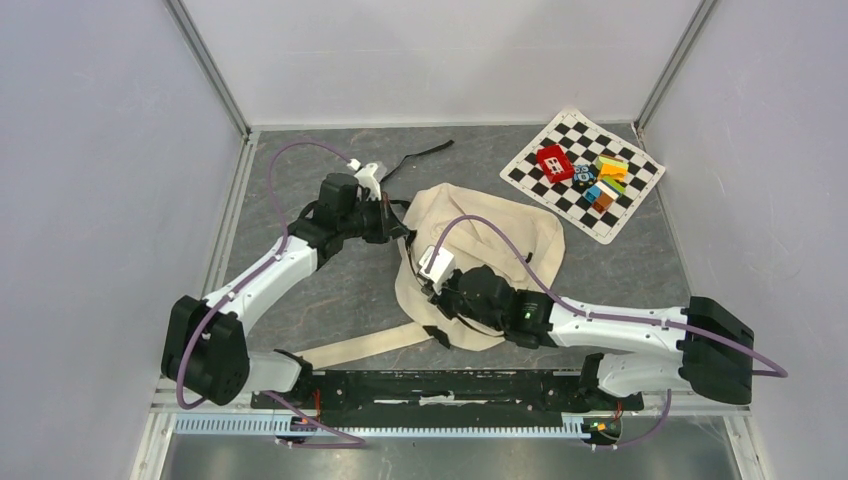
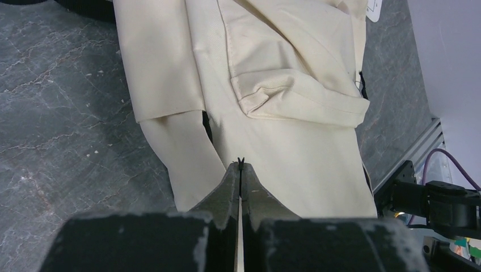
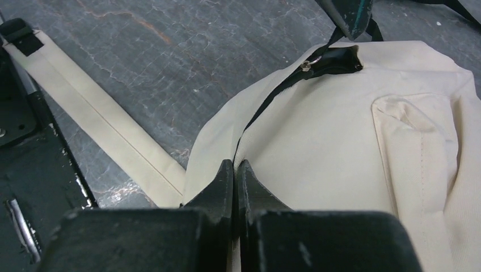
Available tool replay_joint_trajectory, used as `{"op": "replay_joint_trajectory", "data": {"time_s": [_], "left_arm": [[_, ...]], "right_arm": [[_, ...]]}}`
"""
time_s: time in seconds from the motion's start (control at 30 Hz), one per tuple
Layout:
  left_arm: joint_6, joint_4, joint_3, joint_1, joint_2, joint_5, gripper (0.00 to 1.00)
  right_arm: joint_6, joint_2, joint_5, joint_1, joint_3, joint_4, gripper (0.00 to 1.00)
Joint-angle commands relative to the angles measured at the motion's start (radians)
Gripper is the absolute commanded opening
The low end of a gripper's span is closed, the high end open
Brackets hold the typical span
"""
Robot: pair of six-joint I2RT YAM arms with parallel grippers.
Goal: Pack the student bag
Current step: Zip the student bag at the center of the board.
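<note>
1. Rail (image 1: 440,385): black, along the near table edge, between the two arm bases.
2. Strap (image 1: 370,345): cream, laid flat from the rail's left part slantwise to the bag's near edge. Its black end is seen close to the rail in the right wrist view.
3. Right gripper (image 3: 235,167): fingers pressed together on the bag's near rim, at the point where the black zip (image 3: 272,96) runs in between the tips.
4. Bag (image 1: 500,235): cream canvas, at mid-table, its left side held up by both grippers, partly under the right arm. Its zip is parted at the far end, by the metal slider (image 3: 306,64).
5. Left gripper (image 2: 240,170): at the bag's left edge, fingers pressed together, a thin black tab (image 2: 241,163) pinched at the tips.
6. Table (image 1: 330,300): grey marbled top. Bare surface is shown left of the bag as far as the left wall, and in a band between bag and mat.
7. Black strap (image 1: 420,157): loose, beyond the left gripper, apart from the bag's cloth.
8. Mat (image 1: 570,135): checkered, in the far right corner, close to the bag, one edge near the right wall.
9. Blocks (image 1: 598,180): coloured, clustered on the mat.
</note>
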Motion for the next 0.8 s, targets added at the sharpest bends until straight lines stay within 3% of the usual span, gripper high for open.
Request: {"op": "replay_joint_trajectory", "data": {"time_s": [0.0,0.77], "left_arm": [[0.037,0.045,0.005,0.010,0.007,-0.023,0.02],[0.037,-0.018,-0.045,0.034,-0.064,-0.413,0.02]], "right_arm": [[0.026,-0.046,-0.131,0.048,0.005,-0.033,0.00],[0.000,-0.009,-0.092,0.279,0.113,-0.150,0.00]]}}
